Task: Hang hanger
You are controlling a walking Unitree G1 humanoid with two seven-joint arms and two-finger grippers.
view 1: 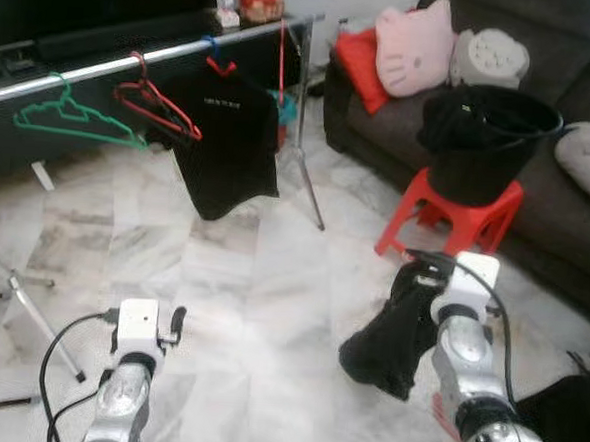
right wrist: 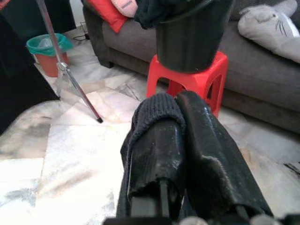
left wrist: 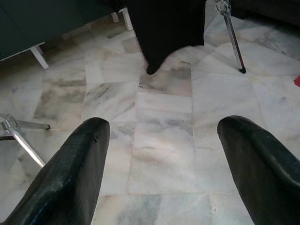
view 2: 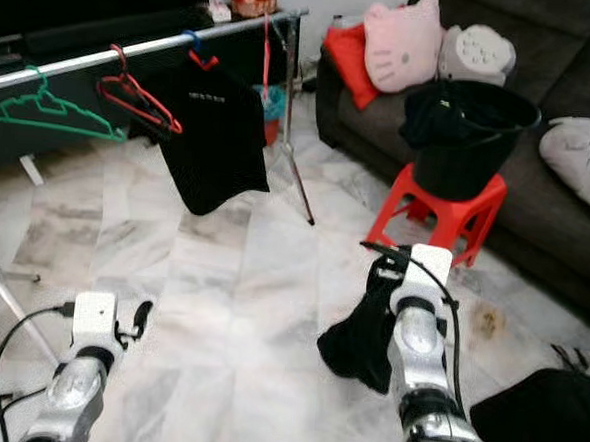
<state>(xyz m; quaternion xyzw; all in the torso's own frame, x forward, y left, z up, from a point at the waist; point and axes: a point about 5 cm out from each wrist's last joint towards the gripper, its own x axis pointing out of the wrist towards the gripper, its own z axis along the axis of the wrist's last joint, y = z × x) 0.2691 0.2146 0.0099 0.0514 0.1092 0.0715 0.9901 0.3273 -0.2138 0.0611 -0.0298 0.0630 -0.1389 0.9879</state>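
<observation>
A silver clothes rail [view 1: 165, 53] runs across the back left. On it hang an empty green hanger [view 1: 76, 119], an empty red hanger [view 1: 157, 102] and a black T-shirt [view 1: 225, 142] on another red hanger. My right gripper [right wrist: 177, 101] is low at the front right, shut on a black knit garment [view 1: 383, 342] that droops toward the floor. Whether a hanger is inside the garment cannot be made out. My left gripper [left wrist: 161, 136] hangs open over the marble floor at the front left, holding nothing.
A black bucket [view 1: 485, 142] of dark clothes stands on a red stool [view 1: 466, 216] before the grey sofa [view 1: 565, 228] with cushions. The rack's tripod legs [view 1: 307, 182] reach onto the floor, another leg [view 1: 24, 305] at the left. Dark cloth [view 1: 563, 418] lies at the bottom right.
</observation>
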